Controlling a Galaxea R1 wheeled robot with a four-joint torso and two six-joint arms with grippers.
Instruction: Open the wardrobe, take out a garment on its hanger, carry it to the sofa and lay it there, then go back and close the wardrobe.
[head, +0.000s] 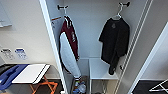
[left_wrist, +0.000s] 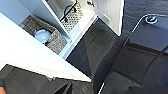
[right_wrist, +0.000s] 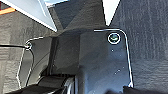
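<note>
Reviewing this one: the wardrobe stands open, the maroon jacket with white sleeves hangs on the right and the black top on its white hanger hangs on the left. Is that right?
Not quite: the sides are swapped. In the head view the wardrobe stands open, but the maroon jacket hangs on the left, and the black top on its white hanger hangs on the right.

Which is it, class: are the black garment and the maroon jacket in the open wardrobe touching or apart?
Apart. The head view shows the garment and the maroon jacket hanging separately, with bare white back wall between them.

Dark floor (head: 147, 87) — orange-legged white table (head: 31, 73) on it — beside the open wardrobe (head: 53, 45).
</note>
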